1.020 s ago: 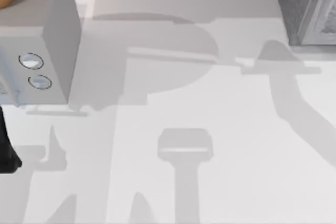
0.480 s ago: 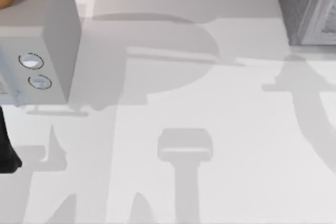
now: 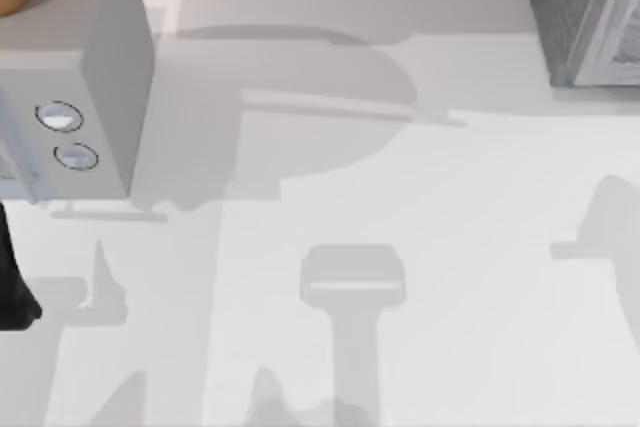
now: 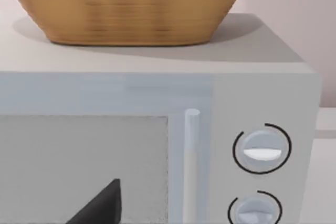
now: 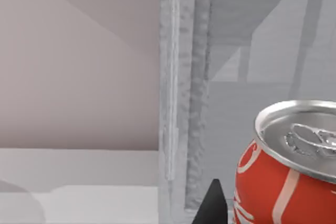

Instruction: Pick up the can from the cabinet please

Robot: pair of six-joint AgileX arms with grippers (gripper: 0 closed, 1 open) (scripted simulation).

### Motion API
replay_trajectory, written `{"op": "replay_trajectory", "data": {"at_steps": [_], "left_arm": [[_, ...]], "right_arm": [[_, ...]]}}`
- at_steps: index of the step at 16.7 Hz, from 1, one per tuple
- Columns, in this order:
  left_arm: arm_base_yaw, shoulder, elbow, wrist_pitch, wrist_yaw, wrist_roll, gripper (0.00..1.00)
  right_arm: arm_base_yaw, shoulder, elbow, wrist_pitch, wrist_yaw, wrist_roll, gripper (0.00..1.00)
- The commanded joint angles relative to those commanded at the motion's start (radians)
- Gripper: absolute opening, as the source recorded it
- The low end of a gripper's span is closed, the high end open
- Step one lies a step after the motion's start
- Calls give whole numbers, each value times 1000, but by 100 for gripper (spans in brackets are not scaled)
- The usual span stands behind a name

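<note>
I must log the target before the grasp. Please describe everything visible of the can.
The can is a red soda can with white lettering and a silver metal top; its rim and pull tab are intact, so it looks unopened. It stands upright inside the grey cabinet, beside the cabinet's front edge. A dark fingertip of the right gripper rises close beside it; contact cannot be judged. Its base is out of frame.

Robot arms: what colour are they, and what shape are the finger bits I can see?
The parts that show are plain black, with no markings or cables to see. In the top view, the left arm is a dark, angular shape at the table's left edge. The left wrist view shows a black wedge-shaped fingertip. The right wrist view shows a small black pointed fingertip.
</note>
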Motion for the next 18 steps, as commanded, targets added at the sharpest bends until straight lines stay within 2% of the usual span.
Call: {"op": "replay_trajectory", "data": {"at_steps": [4,8,18], "left_arm": [[0,0,0,0,0,0,100],[0,0,0,0,0,0,100],[0,0,0,0,0,0,100]], "right_arm": [[-133,-228,-355,131,-135,-2,0],[-226,-381,-559,222,-231,-4,0],[-250,-385,-594,260,-265,-3,0]]}}
